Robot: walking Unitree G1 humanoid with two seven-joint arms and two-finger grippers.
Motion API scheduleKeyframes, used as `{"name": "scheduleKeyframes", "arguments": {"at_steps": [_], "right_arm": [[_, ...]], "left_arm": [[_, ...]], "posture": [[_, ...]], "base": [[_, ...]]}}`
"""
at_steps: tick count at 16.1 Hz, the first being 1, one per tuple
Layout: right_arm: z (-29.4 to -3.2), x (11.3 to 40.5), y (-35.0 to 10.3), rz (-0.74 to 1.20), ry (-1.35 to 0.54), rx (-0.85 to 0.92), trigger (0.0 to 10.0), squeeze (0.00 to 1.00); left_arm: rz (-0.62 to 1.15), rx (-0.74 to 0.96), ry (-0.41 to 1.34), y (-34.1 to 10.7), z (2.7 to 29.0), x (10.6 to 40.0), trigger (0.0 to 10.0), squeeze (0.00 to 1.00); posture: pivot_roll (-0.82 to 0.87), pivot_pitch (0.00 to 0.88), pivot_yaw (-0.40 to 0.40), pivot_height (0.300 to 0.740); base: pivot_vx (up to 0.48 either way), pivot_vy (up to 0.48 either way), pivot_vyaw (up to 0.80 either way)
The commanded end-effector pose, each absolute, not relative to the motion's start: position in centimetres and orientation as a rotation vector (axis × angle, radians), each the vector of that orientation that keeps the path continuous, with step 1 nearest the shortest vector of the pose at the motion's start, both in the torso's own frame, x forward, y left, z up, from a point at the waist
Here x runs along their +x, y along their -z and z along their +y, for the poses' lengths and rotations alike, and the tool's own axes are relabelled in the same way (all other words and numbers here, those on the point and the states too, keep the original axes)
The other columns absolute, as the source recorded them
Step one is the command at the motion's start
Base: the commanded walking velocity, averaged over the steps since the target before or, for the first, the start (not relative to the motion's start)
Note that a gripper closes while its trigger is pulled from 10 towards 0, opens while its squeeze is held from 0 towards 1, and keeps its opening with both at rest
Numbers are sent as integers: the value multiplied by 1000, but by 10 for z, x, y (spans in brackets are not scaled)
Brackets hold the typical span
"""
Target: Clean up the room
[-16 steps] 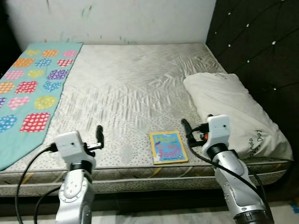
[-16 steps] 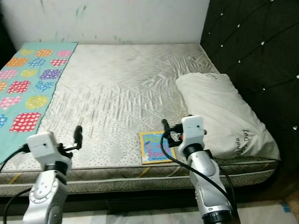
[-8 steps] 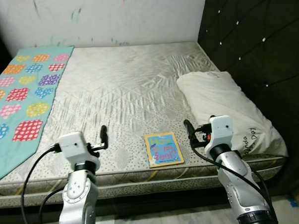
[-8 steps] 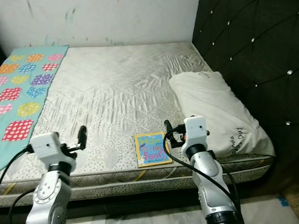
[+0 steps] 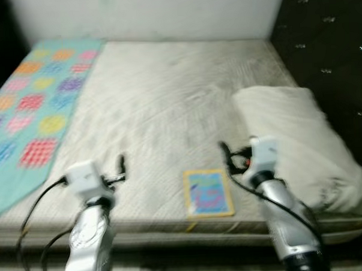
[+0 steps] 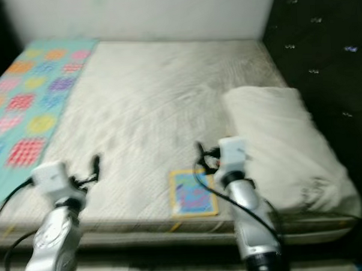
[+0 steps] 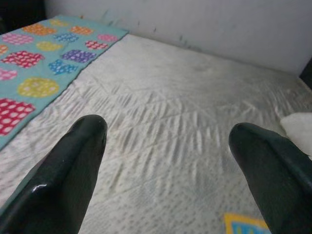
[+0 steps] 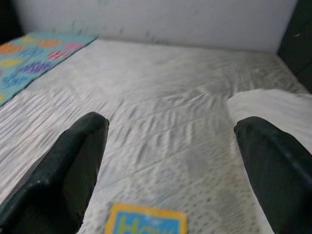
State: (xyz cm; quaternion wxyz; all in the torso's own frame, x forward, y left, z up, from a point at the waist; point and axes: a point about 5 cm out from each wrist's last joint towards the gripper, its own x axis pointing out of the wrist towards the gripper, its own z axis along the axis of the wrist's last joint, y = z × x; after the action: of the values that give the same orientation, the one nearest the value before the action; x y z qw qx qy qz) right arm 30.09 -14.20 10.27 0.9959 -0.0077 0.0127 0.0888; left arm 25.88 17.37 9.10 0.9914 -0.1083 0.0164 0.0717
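Above the near edge of the bare grey quilted mattress (image 5: pixel 168 106), the right gripper (image 8: pixel 165 170) is held with its two long black fingers (image 8: pixel 73 161) spread wide apart and nothing between them. Just below and ahead of it in the right wrist view lies the thin yellow-bordered blue picture book (image 5: pixel 207 192), flat on the mattress close to the front edge; in the head views the book sits just to the left of the right arm's wrist, apart from the fingers. On the other side of that arm rests the large white pillow (image 5: pixel 301 136), lying along the mattress beside the dark tufted headboard (image 5: pixel 327 39).

The left gripper (image 7: pixel 170 165) is also spread wide and empty, raised over the front edge of the mattress, well to the left of the book; a corner of the book's yellow border shows low in the left wrist view. Further left, the turquoise cloth with coloured polka-dot patches (image 5: pixel 29 100) lies along the mattress's left side and runs back to the pale wall (image 5: pixel 145 14). Black cables loop from both silver arms. The head views are blurred.
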Motion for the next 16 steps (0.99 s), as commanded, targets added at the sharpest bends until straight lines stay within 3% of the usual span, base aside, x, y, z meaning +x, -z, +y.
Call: {"name": "scheduleKeyframes", "arguments": {"at_steps": [1,7,16], "right_arm": [[-155,299,-100,36,-138,-35,10000,0],[-157,300,-100,37,-130,-31,10000,0],[-157,303,-101,39,-128,-21,10000,0]], "left_arm": [[36,-246,-121,-93,162,261,10000,0],[35,-264,-85,-95,157,260,10000,0],[36,-268,-75,-96,157,262,10000,0]], "posture": [[-45,0,-4,740],[-45,0,-2,740],[-45,0,-3,740]], "base": [[0,0,0],[0,0,0],[0,457,0]]}}
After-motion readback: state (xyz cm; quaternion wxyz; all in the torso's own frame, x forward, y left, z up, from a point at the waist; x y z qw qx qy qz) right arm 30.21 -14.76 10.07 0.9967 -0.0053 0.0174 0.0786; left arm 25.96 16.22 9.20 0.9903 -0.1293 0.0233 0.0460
